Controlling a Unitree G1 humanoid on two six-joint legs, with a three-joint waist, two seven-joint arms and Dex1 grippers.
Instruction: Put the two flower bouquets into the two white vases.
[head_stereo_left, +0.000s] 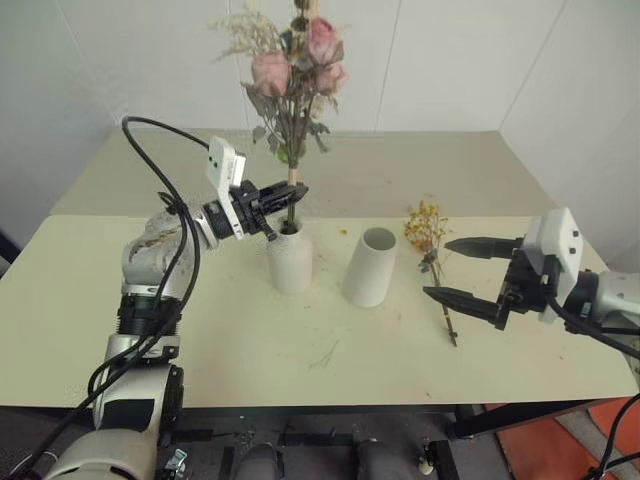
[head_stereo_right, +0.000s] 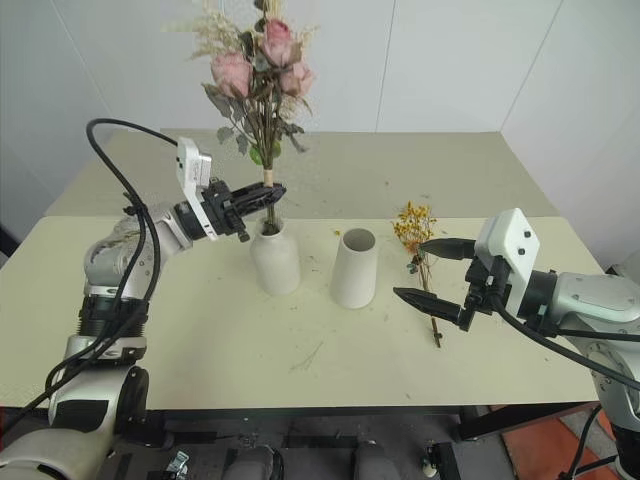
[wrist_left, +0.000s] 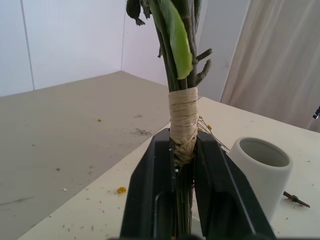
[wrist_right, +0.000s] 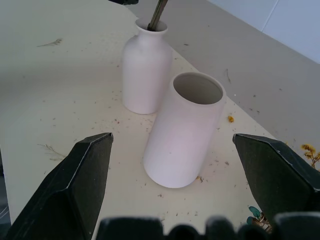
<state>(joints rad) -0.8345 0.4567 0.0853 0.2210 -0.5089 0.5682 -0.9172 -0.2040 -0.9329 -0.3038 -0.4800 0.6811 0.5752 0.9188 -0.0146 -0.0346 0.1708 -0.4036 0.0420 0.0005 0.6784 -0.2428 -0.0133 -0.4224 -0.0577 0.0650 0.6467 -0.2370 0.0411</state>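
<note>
While lowering the rose bouquet (head_stereo_left: 292, 75) into the bottle-shaped vase (head_stereo_left: 290, 258), keeping the stems upright and centred over the narrow neck, since the heavy flower heads look likely to tip the vase if dragged sideways. Left gripper (wrist_left: 183, 150) pinching the stems just below the pale twine wrap (wrist_left: 182, 116), with the stem ends already reaching into the mouth of the bottle-shaped vase, as the right wrist view shows. Judging the next need: easing the fingers off slowly and straight back, not upward, so as not to be lifting the bunch out again. Right gripper (head_stereo_left: 462, 272) hanging with its fingers spread wide, holding nothing, well above the table (head_stereo_left: 200, 330) beside the small yellow bouquet (head_stereo_left: 431, 250), which is lying flat on the table to the right of the cone vase (head_stereo_left: 370, 266). Cone vase standing empty, mouth up, just beside the bottle-shaped one. Reaching for the thin stems from above, not from the side, seeming wiser, the blossoms looking brittle. Finding no brand, label or readable writing anywhere.
</note>
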